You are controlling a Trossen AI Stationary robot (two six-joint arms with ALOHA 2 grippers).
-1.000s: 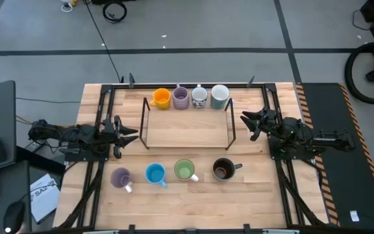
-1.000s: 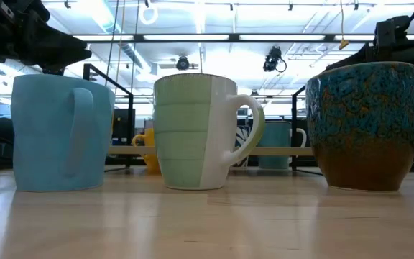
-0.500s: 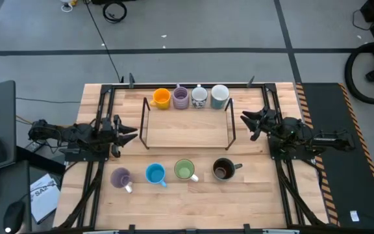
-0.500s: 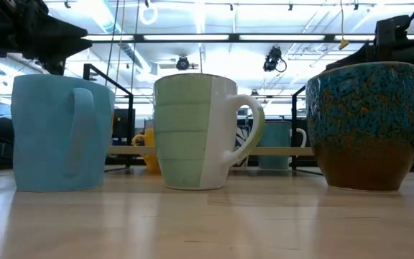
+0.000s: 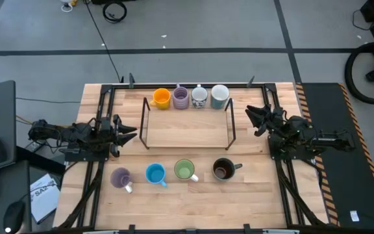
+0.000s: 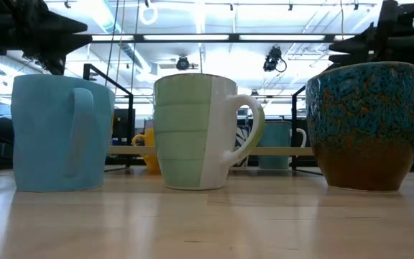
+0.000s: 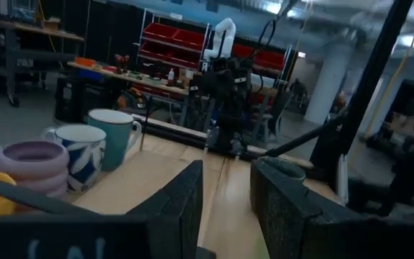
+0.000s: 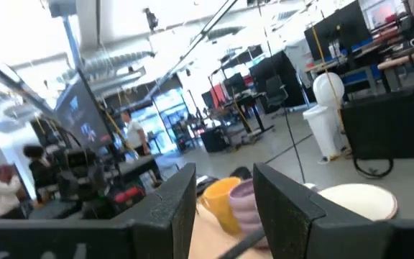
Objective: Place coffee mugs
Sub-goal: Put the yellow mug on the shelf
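Four coffee mugs stand in a far row: orange (image 5: pixel 162 97), purple (image 5: pixel 181 97), white patterned (image 5: pixel 199 97) and pale teal (image 5: pixel 219 96). Four more stand on their bases on the wood in a near row: lavender (image 5: pixel 121 177), bright blue (image 5: pixel 155 173), light green (image 5: pixel 185 170) and dark brown (image 5: pixel 223 169). My left gripper (image 5: pixel 134 132) hovers open at the table's left side, its fingers (image 7: pixel 185 208) pointing at the table's middle. My right gripper (image 5: pixel 249 114) hovers open at the right side, pointing left with its tips raised. Neither has anything between its fingers.
A black wire frame (image 5: pixel 187 130) stands on the wood between the two rows of mugs and between the two grippers. Black rails (image 5: pixel 102 110) run along the table's left and right sides. Bare wood lies inside the frame and in front of the near row.
Both grippers have tipped their fingertips upward while staying over the same spots. The right one has also risen slightly and shows higher in the low view. Neither gripper's finger gap has changed. No mug has moved.
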